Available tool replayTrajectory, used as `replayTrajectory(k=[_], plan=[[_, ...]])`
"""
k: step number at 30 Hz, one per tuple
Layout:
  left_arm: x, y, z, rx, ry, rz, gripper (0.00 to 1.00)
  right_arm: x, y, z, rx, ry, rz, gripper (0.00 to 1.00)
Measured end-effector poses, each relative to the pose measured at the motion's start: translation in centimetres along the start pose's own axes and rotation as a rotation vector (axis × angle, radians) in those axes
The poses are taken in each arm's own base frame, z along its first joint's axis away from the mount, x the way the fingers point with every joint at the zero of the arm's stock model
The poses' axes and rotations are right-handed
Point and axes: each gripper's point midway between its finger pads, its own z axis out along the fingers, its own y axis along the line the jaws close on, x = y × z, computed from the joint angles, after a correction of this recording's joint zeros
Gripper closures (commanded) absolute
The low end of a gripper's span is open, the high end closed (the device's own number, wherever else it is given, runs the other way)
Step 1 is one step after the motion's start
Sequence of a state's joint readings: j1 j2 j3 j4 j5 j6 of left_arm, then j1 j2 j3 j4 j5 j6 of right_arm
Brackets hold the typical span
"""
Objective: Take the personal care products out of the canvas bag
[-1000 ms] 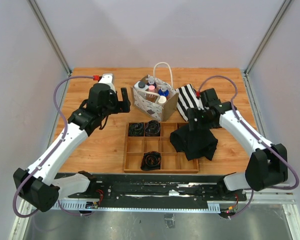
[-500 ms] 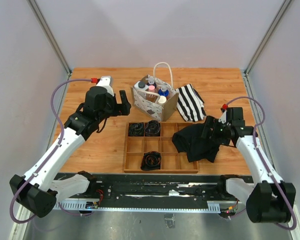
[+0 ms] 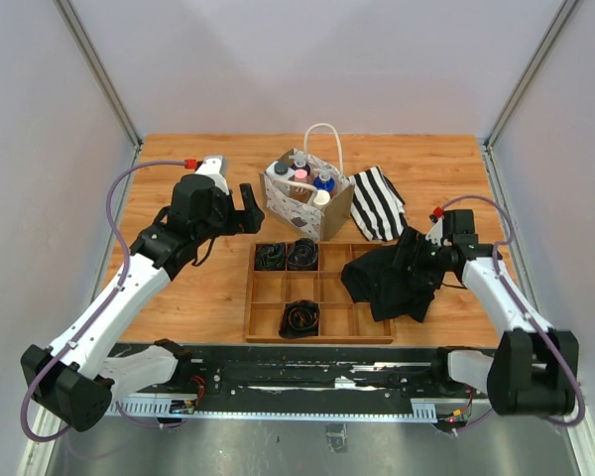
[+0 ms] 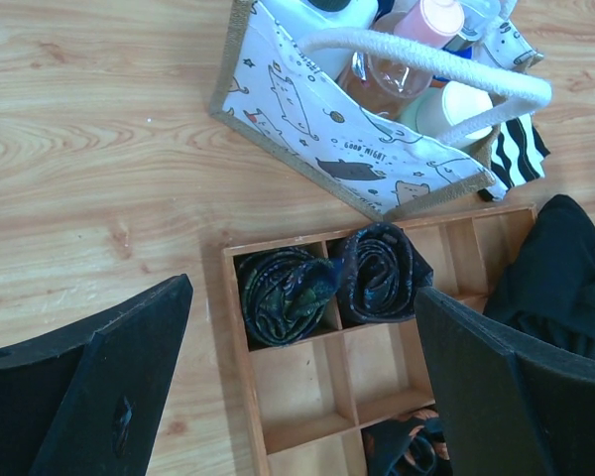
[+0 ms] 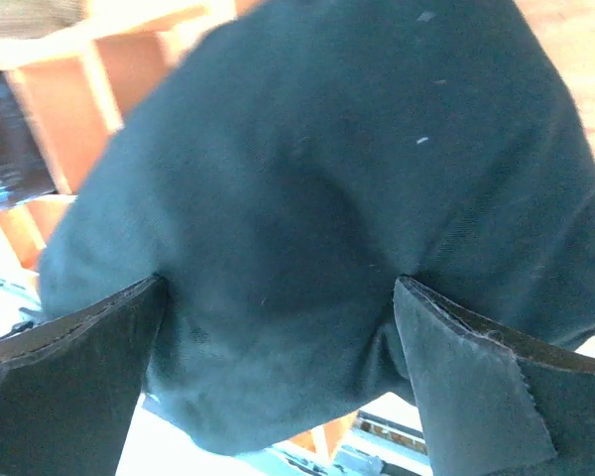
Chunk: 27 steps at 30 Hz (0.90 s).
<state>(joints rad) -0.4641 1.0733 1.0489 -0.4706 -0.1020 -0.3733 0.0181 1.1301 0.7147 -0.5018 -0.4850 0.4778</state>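
From above, the bag (image 3: pixel 299 206) stands upright near the far middle of the surface (image 3: pixel 431 159), a small off-white box with dark speckled print, a brown end panel and a white rope handle (image 3: pixel 324 137) arching over it. The bottles (image 3: pixel 307 179) are packed inside it with only their tops showing, one blue with a whitish top. A striped cloth (image 3: pixel 378 203) lies touching the bag's right end, and the tray (image 3: pixel 276 290) sits just in front with dark patterned cloths rolled up in three compartments. The left end effector (image 3: pixel 245 208) hovers just left of the bag, jaws spread and empty. The right end effector (image 3: pixel 414 260) sits over a black cloth (image 3: pixel 382 288) draped on the tray's right edge; its jaws are hard to read here. The left wrist view brings out what the overhead one cannot: the print is cartoon cats with small lettering, and inside are a clear pinkish bottle with a pale pink cap, a white bottle with a dark cap and a pale round top, all under the handle. Its fingers (image 4: pixel 89 387) stand wide apart, over bare wood and the tray. The right wrist view is almost all black cloth, with a corner of tray at the upper left; its fingers (image 5: pixel 74 362) are spread to either side of a bulge of cloth, pinching nothing.
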Motion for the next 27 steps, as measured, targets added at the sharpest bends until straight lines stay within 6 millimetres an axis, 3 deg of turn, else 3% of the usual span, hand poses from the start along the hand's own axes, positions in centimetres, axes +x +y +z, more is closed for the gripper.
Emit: replayTrajectory(k=[5,8,11,19,23,27], plan=[[0.1,0.0,0.0,0.0,0.003,-0.001,0.0,1.8,-4.1,2.5,0.145,0.134,0.095,0.02],[0.1,0.1,-0.1,-0.002,0.006,0.001,0.0,1.2,-5.3,2.3,0.146,0.124,0.166,0.02],[0.0,0.1,-0.6,0.0,-0.001,0.003,0.0,0.0,-8.0,1.7,0.222,0.076,0.227,0.02],[-0.4,0.0,-1.2,0.007,-0.014,0.007,0.0,-3.1,-14.7,-1.0,0.487,-0.015,0.294,0.02],[-0.3,0.0,-1.3,0.007,-0.01,0.009,0.0,-4.1,-18.1,-3.2,0.651,-0.036,0.313,0.02],[-0.3,0.0,-1.3,0.007,-0.009,0.009,0.0,-5.3,-20.2,-5.8,0.813,-0.049,0.319,0.02]])
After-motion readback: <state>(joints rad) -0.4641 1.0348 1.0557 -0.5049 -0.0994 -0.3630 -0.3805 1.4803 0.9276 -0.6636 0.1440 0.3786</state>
